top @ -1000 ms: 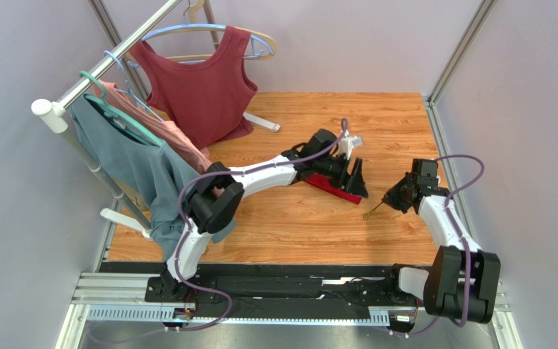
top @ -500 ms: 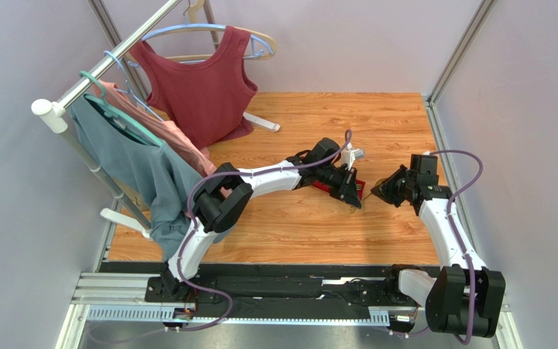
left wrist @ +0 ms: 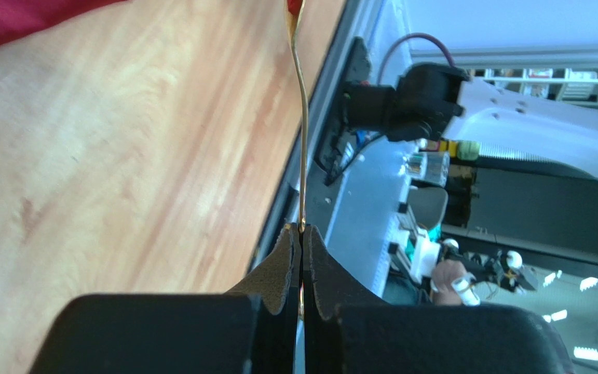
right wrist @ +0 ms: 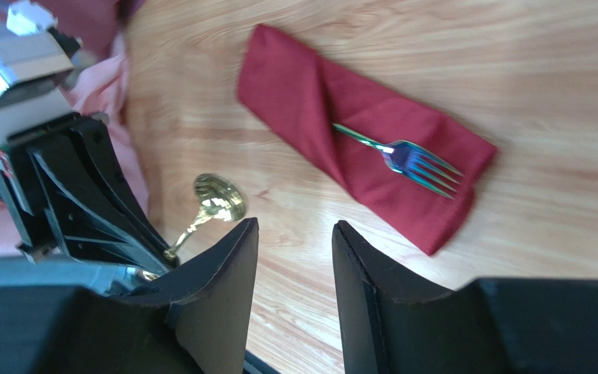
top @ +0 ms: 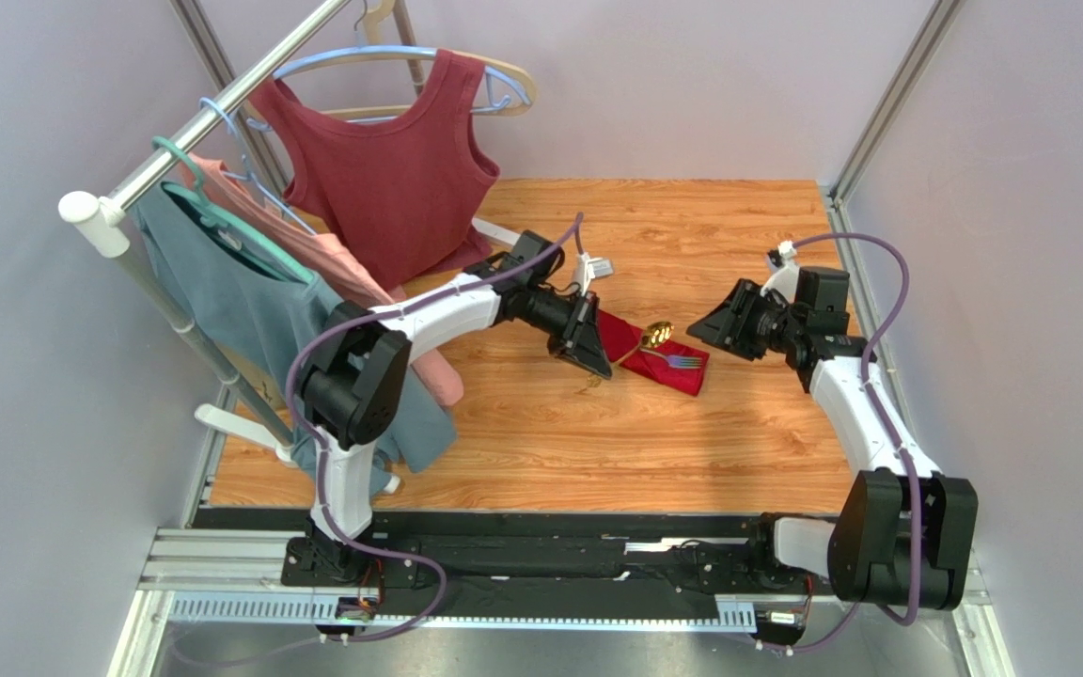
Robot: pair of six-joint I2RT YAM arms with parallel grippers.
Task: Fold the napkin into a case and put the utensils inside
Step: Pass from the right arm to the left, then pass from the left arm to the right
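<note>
clamping the thin handle of a gold spoon, the left gripper has its fingers pressed tight together on the metal. the spoon bowl points toward the case; contact between them cannot be told. the crimson case lies flat on the wooden worktop, mid-table between the two arms. a fork has its handle tucked under the fold and its tines on top. the right gripper hangs near the case, fingers spread apart and empty.
</note>
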